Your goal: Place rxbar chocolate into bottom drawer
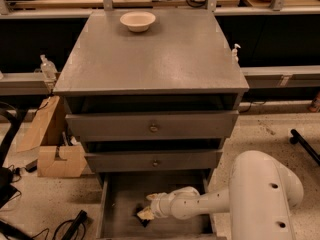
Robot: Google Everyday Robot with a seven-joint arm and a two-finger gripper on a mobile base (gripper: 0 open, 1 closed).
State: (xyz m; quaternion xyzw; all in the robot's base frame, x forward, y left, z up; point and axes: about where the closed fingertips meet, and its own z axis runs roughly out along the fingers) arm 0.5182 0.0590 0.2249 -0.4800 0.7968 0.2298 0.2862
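Observation:
The bottom drawer [120,194] is pulled open below two shut grey drawers. My white arm reaches into it from the right. My gripper [145,213] is low over the drawer floor, left of centre. A small dark piece, seemingly the rxbar chocolate [142,220], shows at the gripper's tip against the floor. Most of the bar is hidden by the gripper.
A cream bowl [137,20] sits at the back of the cabinet top [155,59]. The middle drawer [155,162] and top drawer [152,128] have round knobs. Cardboard boxes [55,159] and cables lie on the floor to the left. A spray bottle [46,66] stands at left.

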